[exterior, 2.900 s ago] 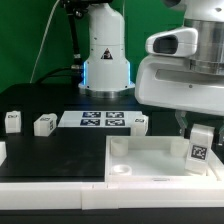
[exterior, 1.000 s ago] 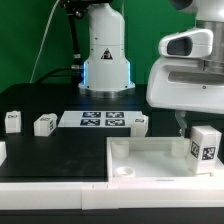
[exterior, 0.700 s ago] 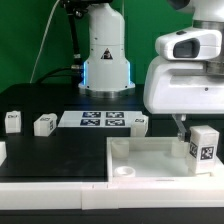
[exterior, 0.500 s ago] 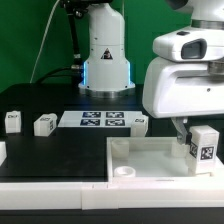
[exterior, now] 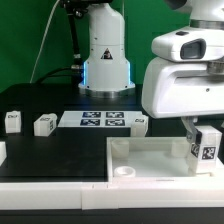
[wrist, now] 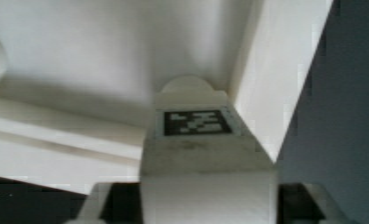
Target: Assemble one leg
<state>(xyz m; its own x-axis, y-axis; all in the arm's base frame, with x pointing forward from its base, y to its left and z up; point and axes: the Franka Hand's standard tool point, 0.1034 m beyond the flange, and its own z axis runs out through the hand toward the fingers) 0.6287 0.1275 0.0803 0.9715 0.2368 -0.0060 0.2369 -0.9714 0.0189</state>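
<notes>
My gripper (exterior: pixel 201 128) is shut on a leg (exterior: pixel 207 143), a small white block with a black-and-white tag facing the camera. It holds the leg upright at the near right corner of the large white tray (exterior: pixel 150 168) in the exterior view. In the wrist view the leg (wrist: pixel 199 125) runs out from between the dark fingers (wrist: pixel 120 202) toward the tray's corner wall (wrist: pixel 279 60). Whether the leg's end touches the tray is hidden.
Three more white legs lie on the black table behind the tray: two at the exterior view's left (exterior: pixel 12 121) (exterior: pixel 44 124) and one near the middle (exterior: pixel 139 122). The marker board (exterior: pixel 102 119) lies between them. The robot's base (exterior: pixel 105 50) stands at the back.
The hand's white body has turned. The leg has stayed at about the same spot over the tray's corner, still gripped.
</notes>
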